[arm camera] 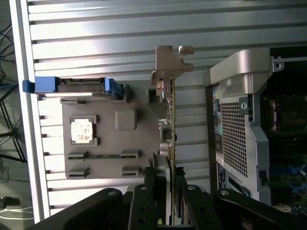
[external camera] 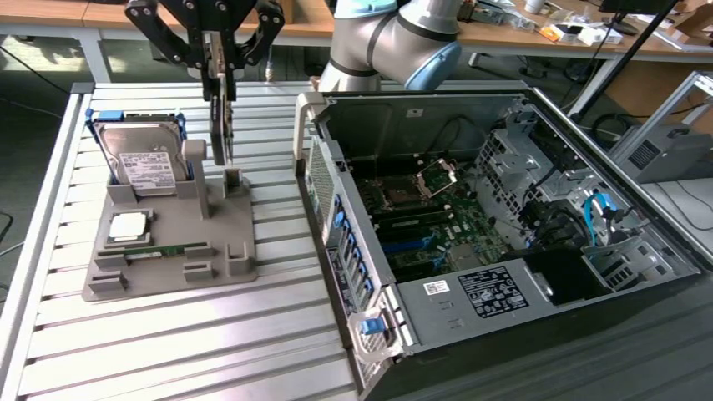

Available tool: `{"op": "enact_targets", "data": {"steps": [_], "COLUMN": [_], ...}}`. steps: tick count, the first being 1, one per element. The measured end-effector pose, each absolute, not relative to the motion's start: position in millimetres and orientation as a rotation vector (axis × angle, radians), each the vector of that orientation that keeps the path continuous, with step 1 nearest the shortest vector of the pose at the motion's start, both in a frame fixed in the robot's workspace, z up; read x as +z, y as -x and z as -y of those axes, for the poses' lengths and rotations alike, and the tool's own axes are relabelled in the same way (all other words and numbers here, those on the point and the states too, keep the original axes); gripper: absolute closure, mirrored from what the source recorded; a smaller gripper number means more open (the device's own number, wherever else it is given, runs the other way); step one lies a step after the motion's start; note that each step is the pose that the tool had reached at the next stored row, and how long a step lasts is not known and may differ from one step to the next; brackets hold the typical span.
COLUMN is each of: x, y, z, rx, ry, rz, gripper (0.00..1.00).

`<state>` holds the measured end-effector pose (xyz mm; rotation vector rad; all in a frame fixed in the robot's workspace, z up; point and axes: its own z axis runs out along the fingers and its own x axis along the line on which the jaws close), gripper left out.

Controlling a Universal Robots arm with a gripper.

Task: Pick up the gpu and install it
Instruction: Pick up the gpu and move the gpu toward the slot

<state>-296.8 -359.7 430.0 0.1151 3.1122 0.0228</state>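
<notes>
The claw was pinching the gpu by its top edge, so the card hung upright and edge-on over the grey holder on the slatted table, just beside the hard drive. Couldn't tell if its bottom edge touched the holder. It looked like a thin dark board with a silver metal bracket at one end. The open computer case sat nearby.

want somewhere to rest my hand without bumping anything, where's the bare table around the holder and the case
Widest bare patch: slatted table in front of the grey holder, toward the exterior view's lower edge. A narrower strip lies between holder and computer case. Crowded: the holder itself, with the hard drive and the tool gripping the gpu upright over it.
</notes>
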Motion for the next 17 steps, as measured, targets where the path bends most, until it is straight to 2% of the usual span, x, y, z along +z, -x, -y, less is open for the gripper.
{"op": "enact_targets", "data": {"steps": [17], "x": [434.7], "y": [296.2], "z": [361.1], "rx": [0.023], "ry": [-0.115], "rz": [-3.112], "gripper": [0.73]}}
